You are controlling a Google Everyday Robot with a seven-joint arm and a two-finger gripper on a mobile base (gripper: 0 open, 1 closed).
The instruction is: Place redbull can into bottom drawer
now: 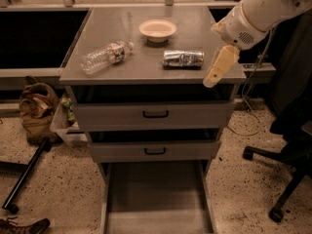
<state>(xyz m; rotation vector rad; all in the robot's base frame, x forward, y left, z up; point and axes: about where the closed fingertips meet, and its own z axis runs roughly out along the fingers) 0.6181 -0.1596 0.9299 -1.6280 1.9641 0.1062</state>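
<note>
While it lies untouched, redbull can [183, 58]: set on its side on the counter [146, 69], right of centre, its length running left to right.
Gripper [211, 80]: hung at the counter's right front corner, just beside the can's right end, pointed down and left; it is released, fully open.
Reason for pose: judged a side approach, since the can lies flat.
Bottom drawer [156, 199]: pulled out below the two upper drawers [156, 115], so a drop from above is allowed.
Bystanders: water bottle [105, 57] and bowl [157, 29], apart from the can.
</note>
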